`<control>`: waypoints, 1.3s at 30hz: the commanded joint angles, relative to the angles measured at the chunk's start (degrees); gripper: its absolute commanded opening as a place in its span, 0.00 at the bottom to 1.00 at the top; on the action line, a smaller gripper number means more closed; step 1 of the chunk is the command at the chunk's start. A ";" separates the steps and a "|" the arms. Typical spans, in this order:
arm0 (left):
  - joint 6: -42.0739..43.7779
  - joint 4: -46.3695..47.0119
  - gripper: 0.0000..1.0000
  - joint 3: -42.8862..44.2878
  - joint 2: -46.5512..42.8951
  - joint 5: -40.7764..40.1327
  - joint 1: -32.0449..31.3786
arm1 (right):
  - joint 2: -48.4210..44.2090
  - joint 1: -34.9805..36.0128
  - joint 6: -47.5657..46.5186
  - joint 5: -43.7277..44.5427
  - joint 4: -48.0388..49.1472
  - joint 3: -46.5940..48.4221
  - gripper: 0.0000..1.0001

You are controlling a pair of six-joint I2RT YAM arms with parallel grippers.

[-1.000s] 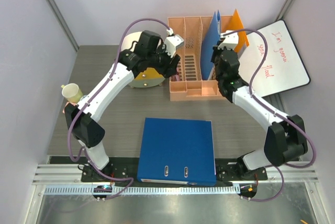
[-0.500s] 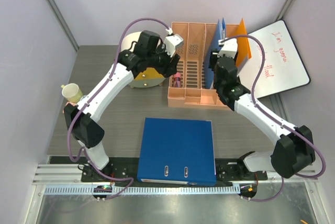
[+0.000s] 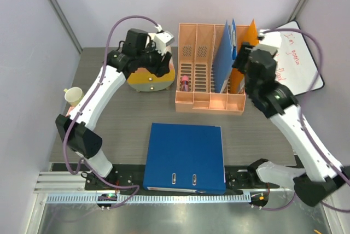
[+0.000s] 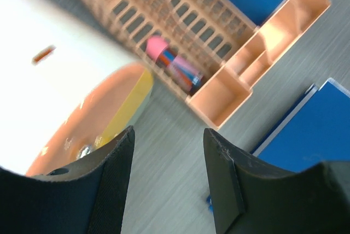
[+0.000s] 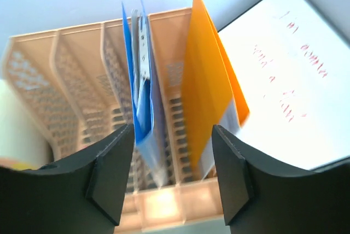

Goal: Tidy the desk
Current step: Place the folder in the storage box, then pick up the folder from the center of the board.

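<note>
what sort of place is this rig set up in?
Likely a mock office workspace inside a lab test cell: a peach file organizer holding folders, a blue ring binder on the grey desk, and a whiteboard with red writing.

Dark grey wood-grain desk (image 3: pixel 126 119) lies flat, rectangular.
</note>
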 commanded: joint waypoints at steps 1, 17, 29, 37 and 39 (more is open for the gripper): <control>10.68 -6.77 0.54 -5.38 -8.05 0.93 3.44 | -8.62 0.22 18.16 -12.71 -26.39 -2.99 0.68; 24.96 -23.49 0.47 -26.91 -13.96 6.90 4.76 | -24.37 0.22 42.87 -46.23 -28.73 -41.69 0.79; 22.33 -17.16 0.41 -32.81 -10.88 9.80 4.76 | -26.21 0.22 52.37 -57.84 -17.30 -54.79 0.52; 20.57 -12.85 0.39 -35.45 -8.77 8.57 4.68 | -29.03 0.22 58.86 -58.54 -13.96 -58.66 0.02; 20.30 -12.76 0.38 -35.36 -8.07 7.96 4.76 | -29.90 0.22 60.27 -58.28 -12.82 -59.45 0.01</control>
